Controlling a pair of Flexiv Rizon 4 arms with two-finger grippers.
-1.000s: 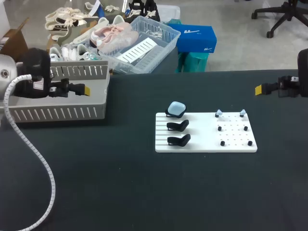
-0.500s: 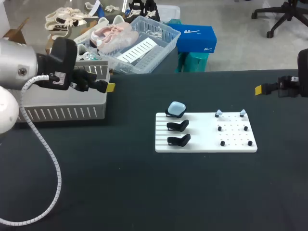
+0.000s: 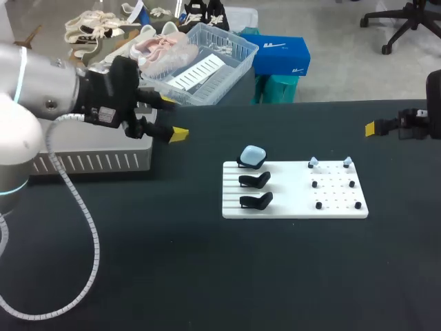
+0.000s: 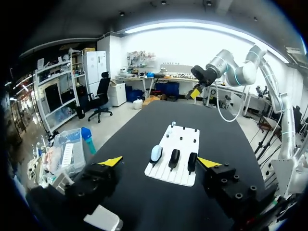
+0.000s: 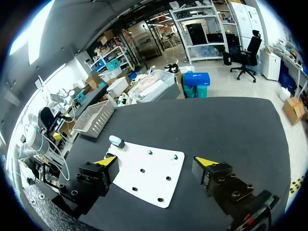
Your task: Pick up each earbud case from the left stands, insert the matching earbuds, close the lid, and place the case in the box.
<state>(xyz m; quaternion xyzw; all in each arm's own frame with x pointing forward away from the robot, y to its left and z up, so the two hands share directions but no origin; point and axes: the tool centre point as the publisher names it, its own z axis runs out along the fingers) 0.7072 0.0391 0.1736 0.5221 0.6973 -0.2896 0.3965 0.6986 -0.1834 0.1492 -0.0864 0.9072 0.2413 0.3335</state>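
Your earbud case point(image 3: 253, 155) sits on the farthest of three black stands point(image 3: 256, 181) at the left end of the white board point(image 3: 295, 209). The left gripper point(image 4: 159, 162), fingers spread and empty, hangs by the grey box point(image 3: 89, 163) at its right edge, well apart from the board. The right gripper point(image 5: 155, 160), also spread and empty, hovers near the table point(image 3: 207, 276) at its far right edge.

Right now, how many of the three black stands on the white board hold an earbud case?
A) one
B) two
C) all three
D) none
A: a single light-blue earbud case sits at the far end of the white board, while the middle stand and the front stand are bare.
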